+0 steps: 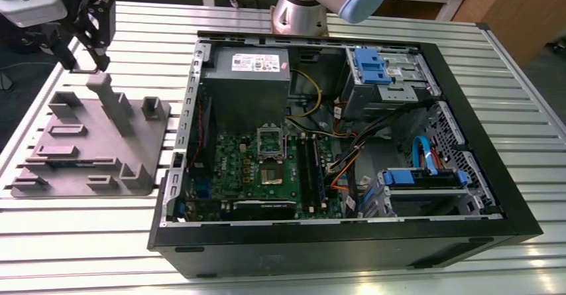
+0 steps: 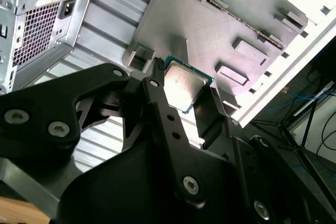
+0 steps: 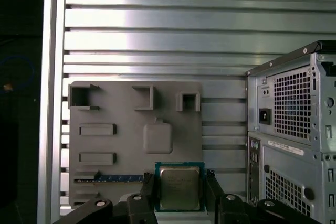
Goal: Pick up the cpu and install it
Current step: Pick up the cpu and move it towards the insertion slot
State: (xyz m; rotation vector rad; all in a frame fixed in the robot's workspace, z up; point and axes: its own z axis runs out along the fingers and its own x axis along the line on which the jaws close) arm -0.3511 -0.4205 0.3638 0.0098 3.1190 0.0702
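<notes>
One end effector (image 1: 84, 61): closed on cpu (image 3: 179, 187), upper left of exterior view
Tray (image 1: 152, 142): grey, on counter (image 1: 521, 76), under end effector
Computer case (image 1: 354, 245): open, exterior view's right

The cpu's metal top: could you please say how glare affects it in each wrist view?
Second wrist view: glare washes the cpu pale; first wrist view: it looks evenly lit, while the table slats show bright bands.

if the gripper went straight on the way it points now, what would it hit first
The gripper would most likely meet the grey tray, the cpu in its fingers touching first; how near is unclear.
</notes>
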